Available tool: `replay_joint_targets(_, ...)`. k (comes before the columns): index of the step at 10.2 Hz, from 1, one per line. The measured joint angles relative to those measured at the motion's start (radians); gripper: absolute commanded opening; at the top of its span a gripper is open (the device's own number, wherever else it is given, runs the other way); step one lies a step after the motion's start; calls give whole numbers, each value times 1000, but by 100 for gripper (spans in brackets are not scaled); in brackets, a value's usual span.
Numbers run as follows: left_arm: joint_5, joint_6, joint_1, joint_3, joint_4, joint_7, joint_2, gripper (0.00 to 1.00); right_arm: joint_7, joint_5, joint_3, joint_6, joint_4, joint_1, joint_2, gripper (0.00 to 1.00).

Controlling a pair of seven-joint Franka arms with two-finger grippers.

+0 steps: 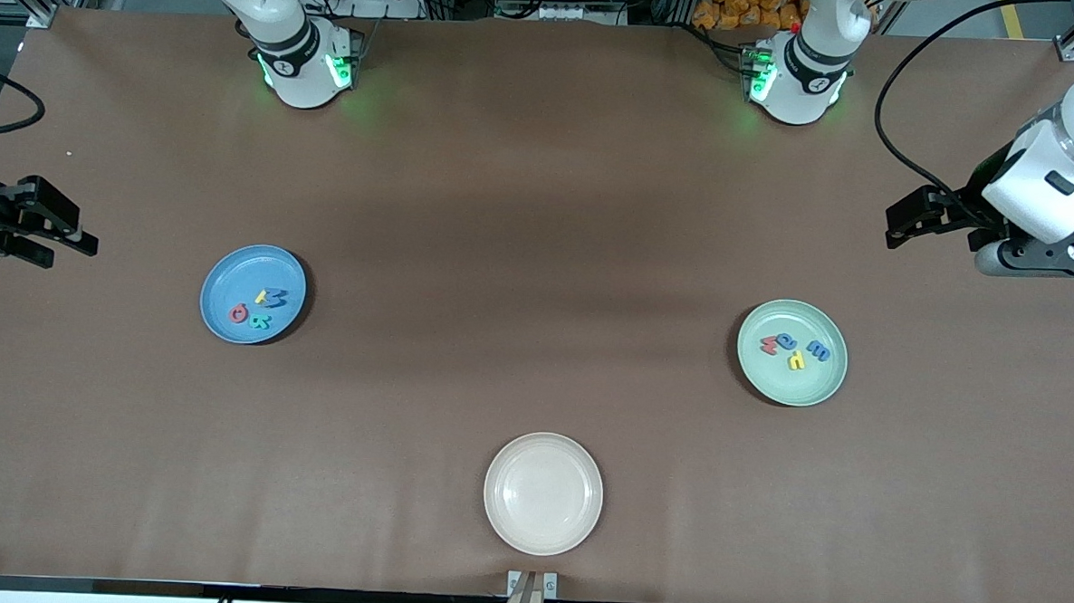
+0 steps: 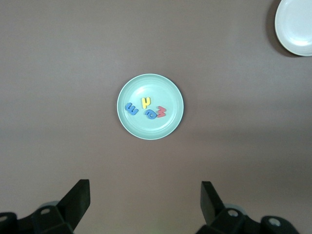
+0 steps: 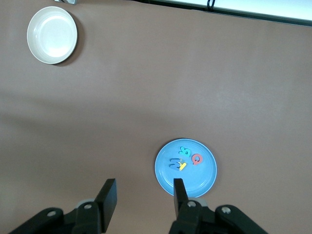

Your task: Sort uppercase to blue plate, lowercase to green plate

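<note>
**Seemingly sorted, both my grippers empty**

Evidently the sorting looks finished; my left gripper (image 2: 144, 207) hangs with jaws wide apart, high over bare brown table, the matte round mint-green plate (image 2: 168, 87) below and ahead, four flat foam lowercase letters (image 2: 146, 110) in it; my right gripper (image 3: 141, 200) is part-spread, holding nothing, the glossy round sky-blue plate (image 3: 204, 178) with four uppercase letters (image 3: 184, 159) just ahead; the cream plate (image 1: 582, 521) lies empty; next I'd judge only retreat.
</note>
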Motion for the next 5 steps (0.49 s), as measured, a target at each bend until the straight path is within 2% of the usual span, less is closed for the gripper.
replay_joint_targets(2,0,0,2,1,0,-8,0,100,1,-18,54,20,1,-37,-20,56)
replay_joint_targets(5,0,0,8,3,1,-9,0,100,3,-36,73,48,-21,-54,-54,56)
